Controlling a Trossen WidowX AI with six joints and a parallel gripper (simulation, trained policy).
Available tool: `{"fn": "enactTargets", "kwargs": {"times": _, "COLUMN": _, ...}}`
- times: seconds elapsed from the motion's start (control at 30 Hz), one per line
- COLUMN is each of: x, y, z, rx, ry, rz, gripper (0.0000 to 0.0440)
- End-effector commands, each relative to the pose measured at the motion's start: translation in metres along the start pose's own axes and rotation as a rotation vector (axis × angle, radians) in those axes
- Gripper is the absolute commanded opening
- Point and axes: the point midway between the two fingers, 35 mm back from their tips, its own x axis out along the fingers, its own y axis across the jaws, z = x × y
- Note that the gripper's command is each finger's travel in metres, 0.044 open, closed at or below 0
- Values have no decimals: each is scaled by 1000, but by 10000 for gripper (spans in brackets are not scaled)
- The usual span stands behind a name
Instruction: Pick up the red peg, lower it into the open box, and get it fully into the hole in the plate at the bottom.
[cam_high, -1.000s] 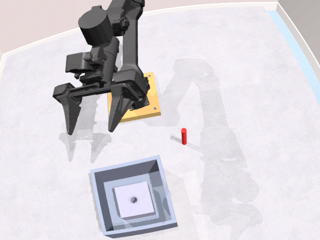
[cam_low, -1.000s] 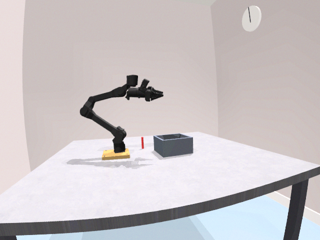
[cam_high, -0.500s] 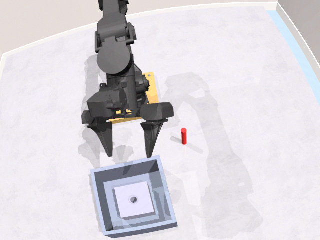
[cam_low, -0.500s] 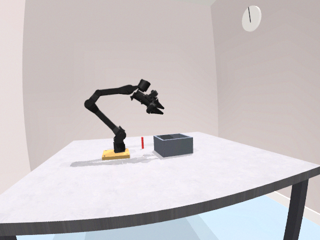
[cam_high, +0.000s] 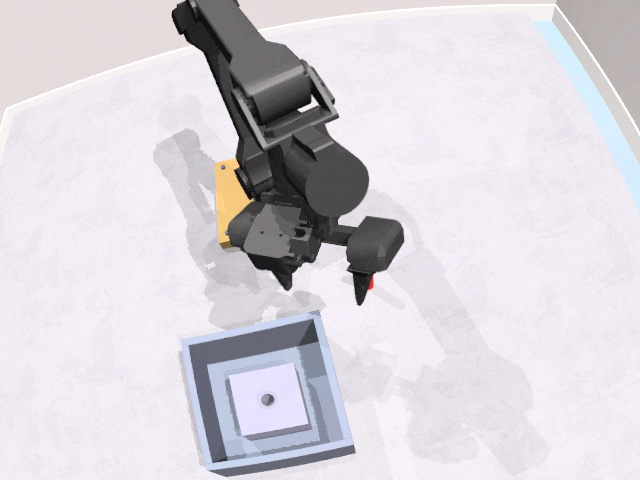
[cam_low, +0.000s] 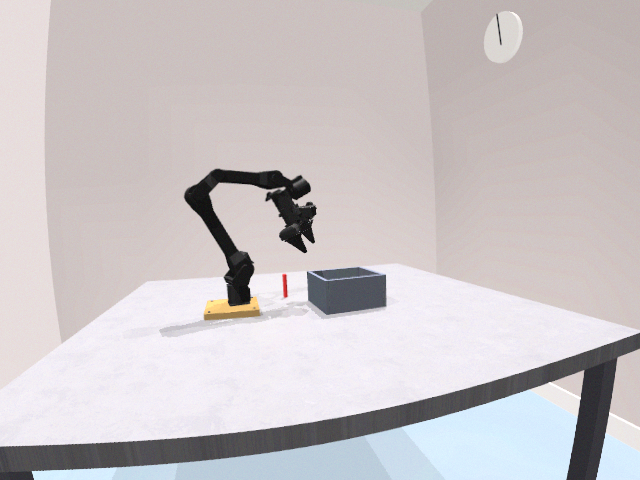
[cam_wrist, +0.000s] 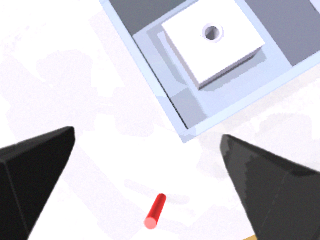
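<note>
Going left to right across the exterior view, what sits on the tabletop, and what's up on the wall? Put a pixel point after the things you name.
Yellow base plate (cam_high: 225, 206) (cam_low: 217, 313), red peg (cam_high: 371, 283) (cam_low: 284, 286) (cam_wrist: 156, 210), open box (cam_high: 194, 403) (cam_low: 356, 294) (cam_wrist: 145, 67), then the round wall clock (cam_low: 503, 37).

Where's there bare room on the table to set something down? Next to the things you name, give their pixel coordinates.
Right of the open box (cam_high: 341, 403) (cam_low: 347, 294) (cam_wrist: 150, 75) in the top view, out to the table edge, only shadows show. Left of the yellow base plate (cam_high: 227, 206) (cam_low: 217, 315) looks bare too. It's crowded between base and box, with the red peg (cam_high: 371, 283) (cam_low: 284, 285) (cam_wrist: 156, 210) standing under the open fingers (cam_high: 323, 297) (cam_low: 310, 248).
</note>
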Motion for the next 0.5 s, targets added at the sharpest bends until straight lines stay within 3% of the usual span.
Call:
{"fn": "enactTargets", "kwargs": {"times": 0.0, "x": 4, "y": 3, "z": -20, "rx": 24, "ry": 78, "rz": -56, "gripper": 440}}
{"fn": "enactTargets", "kwargs": {"times": 0.47, "x": 22, "y": 11, "z": -94, "rx": 67, "ry": 280, "rz": -262, "gripper": 440}}
